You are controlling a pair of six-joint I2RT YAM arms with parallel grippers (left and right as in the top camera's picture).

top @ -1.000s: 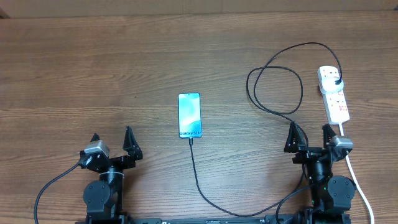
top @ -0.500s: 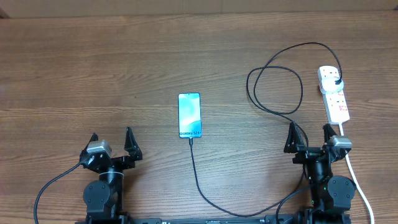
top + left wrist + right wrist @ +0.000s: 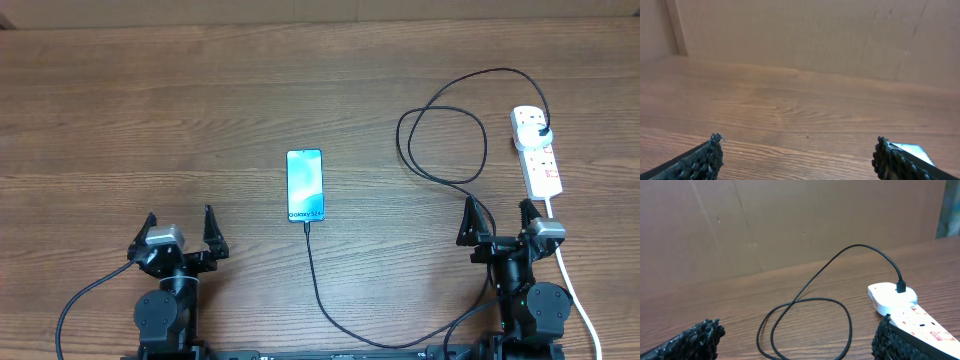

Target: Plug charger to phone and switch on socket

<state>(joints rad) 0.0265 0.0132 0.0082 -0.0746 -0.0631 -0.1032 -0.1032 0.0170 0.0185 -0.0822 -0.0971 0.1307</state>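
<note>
The phone (image 3: 305,186) lies flat mid-table with its blue screen lit. The charger (image 3: 316,280), a thin black cable, has its tip at the phone's near edge, runs toward me, then loops (image 3: 440,140) at the right. Its black plug (image 3: 541,132) sits in the far end of the white socket strip (image 3: 537,150), also seen at the right wrist view's right edge (image 3: 900,305). My left gripper (image 3: 179,228) stands open near the front left, empty; its view (image 3: 797,152) shows bare wood. My right gripper (image 3: 496,217) is open, empty, just short of the strip and cable loop (image 3: 805,325).
The strip's white cord (image 3: 575,295) runs back past my right arm to the table's front edge. A brown board wall (image 3: 790,225) stands behind the table. A corner of the phone (image 3: 912,150) peeks past my left gripper's right finger.
My left gripper has turned slightly at the wrist, its head shifting a little to the right. Phone, cable, strip and right arm stay as they were.
</note>
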